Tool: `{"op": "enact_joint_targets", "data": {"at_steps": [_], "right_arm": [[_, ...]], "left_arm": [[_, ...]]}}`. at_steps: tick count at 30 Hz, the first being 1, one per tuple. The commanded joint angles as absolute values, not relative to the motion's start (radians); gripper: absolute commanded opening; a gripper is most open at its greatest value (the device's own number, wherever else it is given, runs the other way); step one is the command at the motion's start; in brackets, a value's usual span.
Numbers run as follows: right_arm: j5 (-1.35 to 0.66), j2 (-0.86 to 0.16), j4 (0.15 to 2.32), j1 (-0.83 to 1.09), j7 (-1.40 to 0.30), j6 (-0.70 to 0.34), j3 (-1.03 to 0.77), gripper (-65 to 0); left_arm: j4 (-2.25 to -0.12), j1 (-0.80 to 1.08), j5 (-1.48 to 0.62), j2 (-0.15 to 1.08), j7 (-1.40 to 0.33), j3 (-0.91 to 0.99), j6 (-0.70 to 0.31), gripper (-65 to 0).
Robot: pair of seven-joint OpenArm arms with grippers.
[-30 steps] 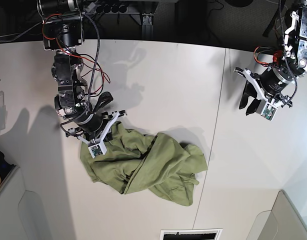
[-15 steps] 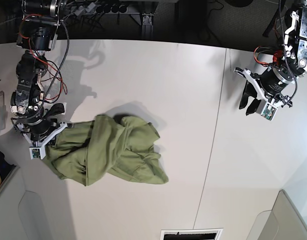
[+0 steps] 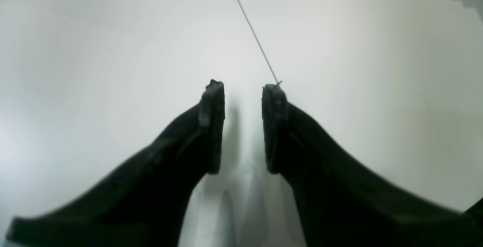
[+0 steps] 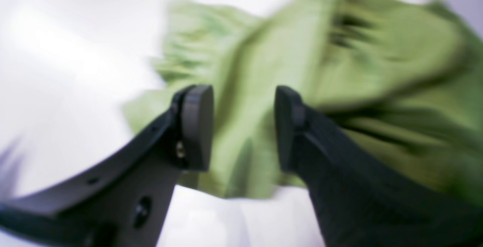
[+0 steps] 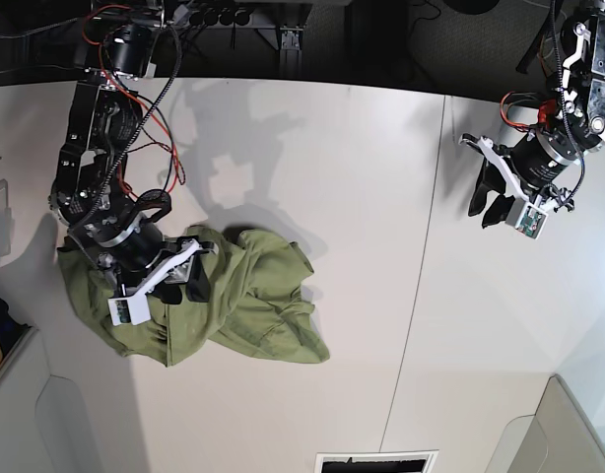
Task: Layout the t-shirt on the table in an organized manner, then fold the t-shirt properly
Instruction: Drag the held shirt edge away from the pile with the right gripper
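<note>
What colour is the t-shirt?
Plain olive green t-shirt, no pattern visible; clearest in the base view.

Black arms, red cables, white-bracketed right hand (image 5: pixel 184 276).

Both end effectors parted, empty: left end effector (image 3: pixel 243 126) hovering, right end effector (image 4: pixel 243 126) angled down.

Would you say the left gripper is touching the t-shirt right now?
Apart. The base view shows the left gripper hovering at the table's far side, well away from the t-shirt.
</note>
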State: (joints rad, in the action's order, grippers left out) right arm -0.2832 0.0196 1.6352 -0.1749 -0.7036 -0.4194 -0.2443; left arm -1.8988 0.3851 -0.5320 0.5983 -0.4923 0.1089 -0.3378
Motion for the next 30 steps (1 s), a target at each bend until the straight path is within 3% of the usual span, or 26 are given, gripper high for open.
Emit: {"op": "enact_joint_targets", "data": {"at_steps": [1,6,22,30], "right_arm": [[-0.268,0.025,1.641,-0.196,-0.663,-0.426,-0.246,-38.2],[-0.164,0.033,1.570,-0.191,-0.551,-0.397,-0.247,-38.2],[-0.112,0.033,1.519,-0.191,-0.556,-0.336,-0.249,-38.2],[-0.094,0.033,1.373,-0.191,-0.450,-0.340,-0.249,-38.3]], "left_arm": [[-1.913,0.379,-0.539,0.612,-0.467,0.117,-0.338,-44.7],[-1.913,0.380,-0.538,0.612,-0.468,0.117,-0.338,-44.7],[-1.913,0.379,-0.539,0.612,-0.467,0.117,-0.338,-44.7],[-1.913,0.380,-0.539,0.612,-0.467,0.117,-0.338,-44.7]]}}
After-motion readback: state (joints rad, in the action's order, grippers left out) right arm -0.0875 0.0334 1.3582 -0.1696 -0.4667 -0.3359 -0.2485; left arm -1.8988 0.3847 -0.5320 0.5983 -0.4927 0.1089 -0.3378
